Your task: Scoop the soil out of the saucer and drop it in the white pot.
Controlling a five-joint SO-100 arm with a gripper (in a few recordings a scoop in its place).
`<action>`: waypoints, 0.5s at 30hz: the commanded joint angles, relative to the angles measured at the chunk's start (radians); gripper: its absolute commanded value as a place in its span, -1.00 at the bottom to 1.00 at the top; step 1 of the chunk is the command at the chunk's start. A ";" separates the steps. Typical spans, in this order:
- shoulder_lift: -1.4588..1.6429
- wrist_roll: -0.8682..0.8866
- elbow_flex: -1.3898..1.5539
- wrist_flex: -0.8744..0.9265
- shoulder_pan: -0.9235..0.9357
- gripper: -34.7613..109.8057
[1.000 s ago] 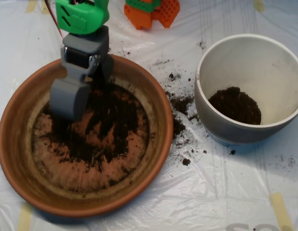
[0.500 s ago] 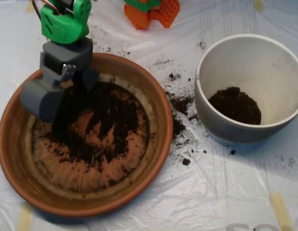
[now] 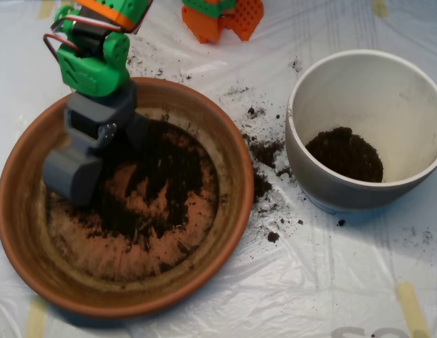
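Partly done: some soil (image 3: 344, 153) in white pot (image 3: 365, 127), much left in saucer (image 3: 225, 211); scoop (image 3: 74, 169) low there, opening and load unreadable.

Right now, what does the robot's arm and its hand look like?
The hand is a chunky grey plastic scoop made of blocky shells. Above it sits a bright green part with slots cut into it, and an orange piece tops that at the picture's edge. Thin red, dark and white wires loop beside the green part.
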 commanded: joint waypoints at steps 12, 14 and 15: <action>-0.017 -0.061 -0.107 0.046 0.074 -0.31; -0.011 -0.071 -0.100 0.043 0.075 -0.35; -0.008 -0.074 -0.097 0.043 0.078 -0.37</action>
